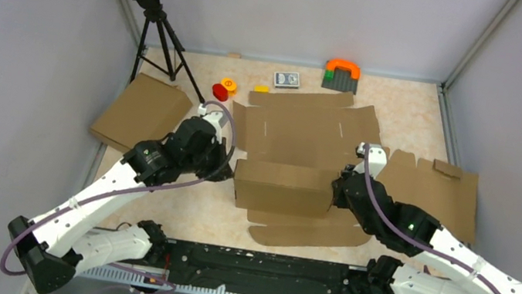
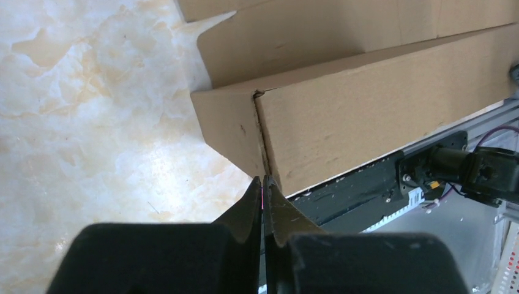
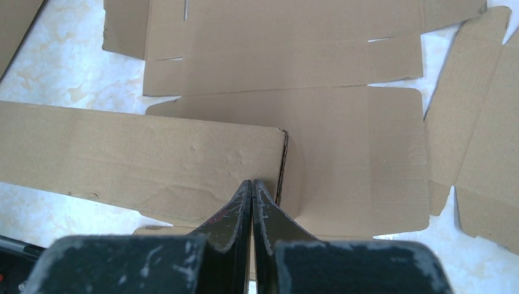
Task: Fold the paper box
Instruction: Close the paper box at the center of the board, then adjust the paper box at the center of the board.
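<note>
Black-fingered and clenched on nothing, the left hand [image 2: 263, 184] sets its closed tips at the left corner of a raised cardboard wall, while the right hand [image 3: 252, 184], likewise shut and empty, noses up to the wall's other end — apparently bracing the panel upright from both sides. The wall belongs to the paper box [image 1: 299, 133], lying mid-bench between the arms, its far panels flat on the marbled bench [image 1: 404, 110]. A plain cardboard slab [image 1: 139, 113] lies to its left, a second cut sheet [image 1: 435, 190] to its right. No print shows on the cardboard — markings on a small pack [image 1: 286, 80] at the far edge are too small to read
</note>
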### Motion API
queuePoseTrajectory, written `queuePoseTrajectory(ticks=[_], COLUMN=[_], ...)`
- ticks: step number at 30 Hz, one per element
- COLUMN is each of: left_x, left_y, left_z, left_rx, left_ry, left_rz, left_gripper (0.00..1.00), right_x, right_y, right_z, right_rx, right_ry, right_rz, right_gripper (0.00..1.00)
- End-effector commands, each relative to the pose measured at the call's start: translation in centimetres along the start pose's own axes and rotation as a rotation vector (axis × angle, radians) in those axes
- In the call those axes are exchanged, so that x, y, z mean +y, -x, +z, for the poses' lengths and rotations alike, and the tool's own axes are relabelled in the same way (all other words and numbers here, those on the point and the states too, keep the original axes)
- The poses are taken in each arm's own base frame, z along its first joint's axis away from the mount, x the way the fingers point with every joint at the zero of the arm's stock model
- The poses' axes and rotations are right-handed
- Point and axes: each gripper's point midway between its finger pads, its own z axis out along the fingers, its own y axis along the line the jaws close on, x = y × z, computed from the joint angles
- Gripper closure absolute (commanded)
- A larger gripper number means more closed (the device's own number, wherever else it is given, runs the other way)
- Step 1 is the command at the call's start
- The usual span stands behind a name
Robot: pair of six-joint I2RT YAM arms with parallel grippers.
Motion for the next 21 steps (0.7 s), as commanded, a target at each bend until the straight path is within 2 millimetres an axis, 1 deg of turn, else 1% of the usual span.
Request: queuePoseTrajectory(ticks=[1,3,6,8,10,13,15,16,18,19,20,21], left_x=[0.2,0.7,0.8,1.2,1.6,1.3,1.0,0.8,0.4,0.3,0.4,0.2], left_y=[-0.8,-1.5,-2.0,-1.7,-1.0,-0.2,0.4,0.7,1.3,1.8,2.3,2.7], left_z=[1.2,1.6,1.8,1.5,0.9,-0.2,-0.8,-1.0,-1.7,-2.1,-2.4,-2.6], left_rx=[0.037,0.068,0.083,0.067,0.033,0.012,0.002,-0.005,-0.019,-0.039,-0.059,-0.073], left_ry=[-0.009,0.012,0.007,0.029,0.054,0.051,0.045,0.041,0.031,0.038,0.045,0.04], left_rz=[-0.01,-0.016,-0.025,-0.024,-0.021,-0.011,-0.005,-0.003,0.003,0.002,0.004,0.004], left_gripper=[1.0,1.0,1.0,1.0,1.0,0.99,0.91,0.88,0.83,0.8,0.73,0.63], right_x=[-0.6,-0.6,-0.7,-0.7,-0.7,-0.7,-0.2,0.2,0.7,0.9,1.0,0.9], right_y=[-2.5,-2.5,-2.7,-2.7,-2.6,-1.5,-0.5,0.5,1.9,2.6,3.2,3.8], right_z=[-0.1,-0.1,-0.1,0.0,-0.1,-0.5,-1.1,-1.6,-2.6,-3.2,-3.6,-4.1], right_rx=[0.097,0.097,0.099,0.099,0.097,0.077,0.068,0.057,0.049,0.043,0.04,0.035], right_ry=[-0.004,-0.003,-0.007,-0.006,-0.007,-0.01,0.014,0.032,0.052,0.064,0.068,0.063], right_rz=[-0.059,-0.06,-0.062,-0.061,-0.061,-0.066,-0.082,-0.082,-0.081,-0.077,-0.073,-0.063], right_gripper=[1.0,1.0,1.0,1.0,1.0,1.0,1.0,0.98,0.89,0.8,0.67,0.51])
